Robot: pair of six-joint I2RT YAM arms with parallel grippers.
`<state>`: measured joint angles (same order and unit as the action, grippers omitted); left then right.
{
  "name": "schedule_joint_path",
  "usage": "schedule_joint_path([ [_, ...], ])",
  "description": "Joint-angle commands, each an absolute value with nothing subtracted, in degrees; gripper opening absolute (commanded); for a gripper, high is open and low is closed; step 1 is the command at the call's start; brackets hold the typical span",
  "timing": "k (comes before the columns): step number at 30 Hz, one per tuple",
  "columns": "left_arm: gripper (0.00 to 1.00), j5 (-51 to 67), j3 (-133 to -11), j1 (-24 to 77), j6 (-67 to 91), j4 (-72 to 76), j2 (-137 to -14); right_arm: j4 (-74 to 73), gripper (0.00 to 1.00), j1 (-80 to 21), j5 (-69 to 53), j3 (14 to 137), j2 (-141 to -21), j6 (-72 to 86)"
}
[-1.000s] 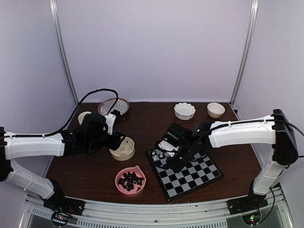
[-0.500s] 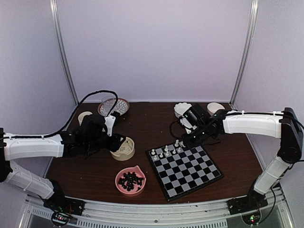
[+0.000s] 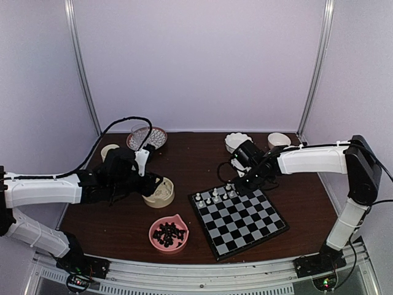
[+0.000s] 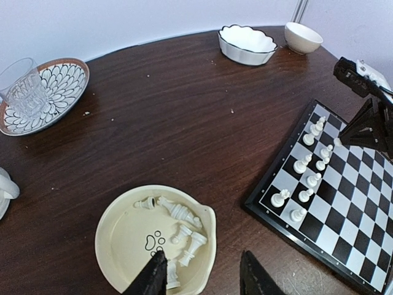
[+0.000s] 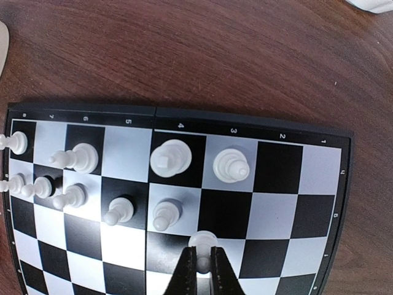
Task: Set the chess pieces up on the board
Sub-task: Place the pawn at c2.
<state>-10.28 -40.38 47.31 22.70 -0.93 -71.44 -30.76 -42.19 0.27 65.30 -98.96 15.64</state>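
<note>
Board: several white pieces stand at its far edge, right gripper pinches a pawn over it, left gripper half-open over the cream dish, black pieces unplaced.

Two arms reaching out, left arm low and stretched inward, left hand angled down with fingers partly apart, right arm extended inward, right hand tipped down, fingers pinched on a white chess piece.

— Where can a gripper get onto the board?
— From the near side: those squares are bare. Far-left rows are crowded with white chess pieces, and the right gripper, pinching one, hangs just above them.
— And beside it?
— Bare table up to the cream dish.
</note>
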Motion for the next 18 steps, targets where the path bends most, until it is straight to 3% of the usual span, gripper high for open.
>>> schedule_joint_path([
  [1,0.4,-9.87,-40.1,47.2,23.29,1.22,-70.03,-29.23,0.05,-41.45,1.92,66.09,-100.49,16.0],
  [18,0.4,-9.23,-40.21,47.2,23.55,1.14,-70.07,-28.74,0.06,-40.96,2.49,67.06,-102.74,15.73],
])
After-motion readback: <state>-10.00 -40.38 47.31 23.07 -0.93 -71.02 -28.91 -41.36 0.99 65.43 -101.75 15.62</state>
